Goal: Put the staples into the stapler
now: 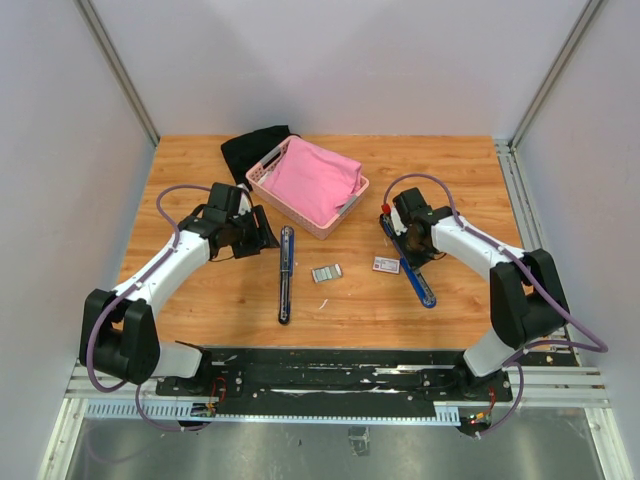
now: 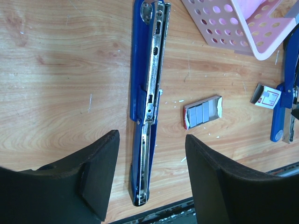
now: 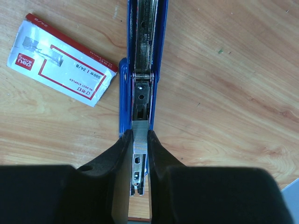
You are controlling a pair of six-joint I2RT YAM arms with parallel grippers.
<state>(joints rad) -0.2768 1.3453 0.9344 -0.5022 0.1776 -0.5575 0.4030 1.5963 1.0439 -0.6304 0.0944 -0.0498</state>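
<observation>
Toward the right of the wooden bench (image 1: pixel 350 310), the right pincer (image 1: pixel 402 238) holds a small strip of staples at an open bright-blue stapler (image 1: pixel 420 283). Its wrist view shows the black fingers (image 3: pixel 114 156) squeezing the silvery staple strip over the stapler's metal channel, probably to load it. A small flat white carton with red print (image 3: pixel 60 58) lies just beside this stapler, clear of the pincer.

Nearer the middle, a long dark-blue stapler (image 1: pixel 286 275) lies unfolded flat with its silver staple channel facing up, which is the posture it needs to take a load. The left pincer (image 2: pixel 152 137) hangs beside its far end, to the left, with jaws apart. Neither finger is seen touching it, and the pincer holds nothing. I judge it is lined up either to pin that stapler down or to go for the staples.

The small silvery-grey block of staples (image 2: pixel 202 112) sits in an open white tray with red edges on the bench, between the two staplers and apart from both. Nothing grips it, but loading has begun at the bright-blue stapler. Being small and low, it likely calls for a narrow pinch close to the wood, and it could slip or break up.

A pink perforated plastic basket (image 1: pixel 285 210) holding pink cloth (image 1: pixel 315 178) stands at the back, with black fabric (image 1: pixel 250 150) behind it, out of the working area.
</observation>
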